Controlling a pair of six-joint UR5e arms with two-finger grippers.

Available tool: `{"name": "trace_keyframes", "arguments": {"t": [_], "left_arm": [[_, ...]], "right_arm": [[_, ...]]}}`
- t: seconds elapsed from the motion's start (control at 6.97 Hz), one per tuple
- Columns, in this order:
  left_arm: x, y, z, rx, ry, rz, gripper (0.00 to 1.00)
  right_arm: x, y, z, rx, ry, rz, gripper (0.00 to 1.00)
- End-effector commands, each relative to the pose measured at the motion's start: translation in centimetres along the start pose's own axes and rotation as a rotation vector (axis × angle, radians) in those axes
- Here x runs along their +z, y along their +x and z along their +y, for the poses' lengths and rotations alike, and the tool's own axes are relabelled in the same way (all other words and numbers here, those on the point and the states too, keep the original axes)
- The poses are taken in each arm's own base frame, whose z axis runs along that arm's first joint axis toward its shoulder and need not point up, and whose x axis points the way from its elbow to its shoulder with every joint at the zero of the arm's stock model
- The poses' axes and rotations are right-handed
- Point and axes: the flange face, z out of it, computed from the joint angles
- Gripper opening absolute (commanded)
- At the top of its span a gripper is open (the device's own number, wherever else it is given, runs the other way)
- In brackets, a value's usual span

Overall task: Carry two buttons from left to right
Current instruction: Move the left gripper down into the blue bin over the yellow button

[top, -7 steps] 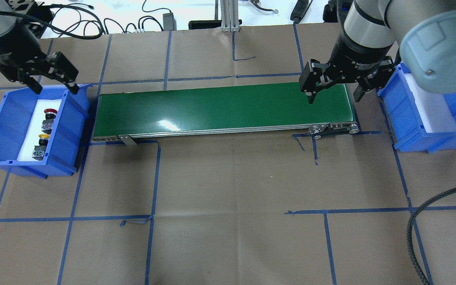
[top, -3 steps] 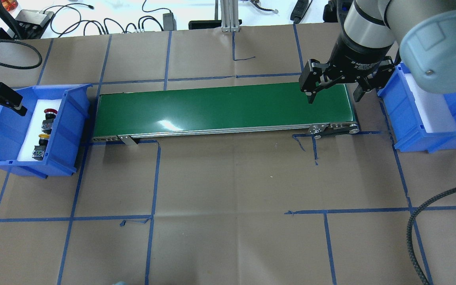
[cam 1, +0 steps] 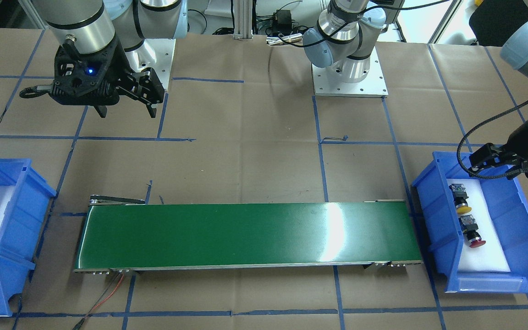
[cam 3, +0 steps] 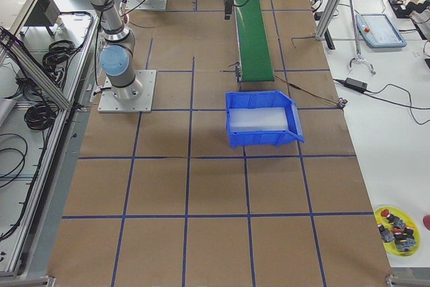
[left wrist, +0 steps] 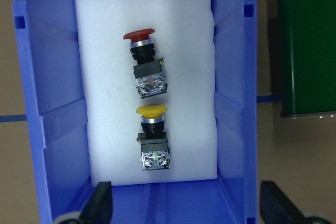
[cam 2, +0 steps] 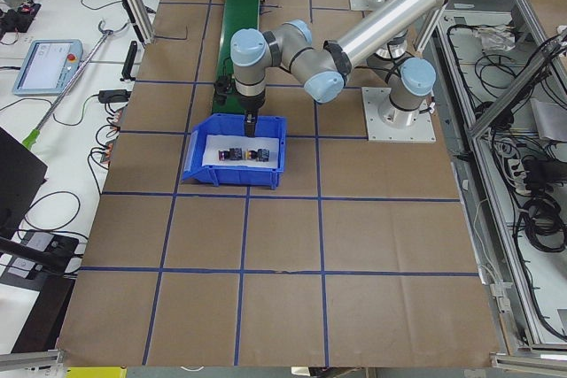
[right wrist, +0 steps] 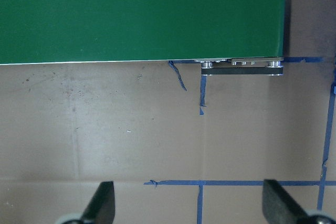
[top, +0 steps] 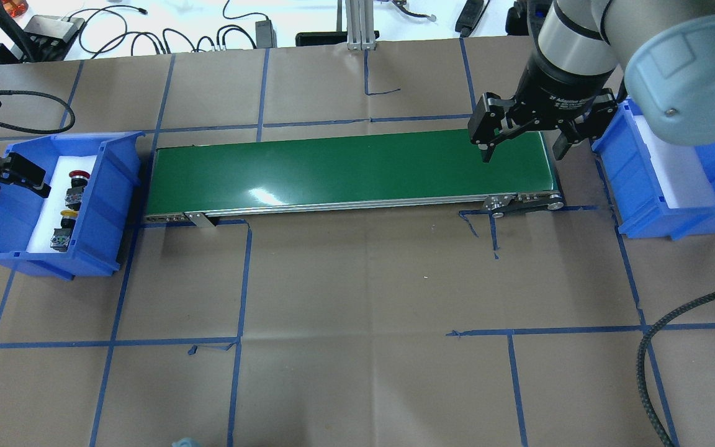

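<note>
Two buttons lie end to end on white foam in the left blue bin: the red-capped button farther back, the yellow-capped button nearer the front. In the left wrist view the red button and the yellow button sit straight below the camera. My left gripper hovers open over the bin with nothing between its fingers; overhead, both of its fingers show near the frame's edge. My right gripper hangs open and empty above the table in front of the right end of the green conveyor belt.
The right blue bin, lined with white foam, stands just past the belt's right end. A black braided cable curls over the table's front right. A yellow dish with loose parts sits on the far side table.
My left gripper has swung from above the bin's back rim out to the left and forward, and now hangs over the bin. The right arm and both buttons have not moved.
</note>
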Motion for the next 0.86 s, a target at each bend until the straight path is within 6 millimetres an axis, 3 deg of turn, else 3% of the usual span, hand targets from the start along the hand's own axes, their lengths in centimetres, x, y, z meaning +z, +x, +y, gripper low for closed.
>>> {"name": "trace_keyframes", "arguments": {"t": [0.0,0.72], "left_arm": [[3.8,-1.0,0.6,-0.005,0.012,-0.01,1.0],[10.7,-1.7,0.1,-0.006,0.006,-0.005,1.0]], "right_arm": [[0.0,0.0,0.0,0.001,-0.001,0.001,1.0],[0.1,0.1,-0.1,0.001,-0.002,0.003,1.0]]}}
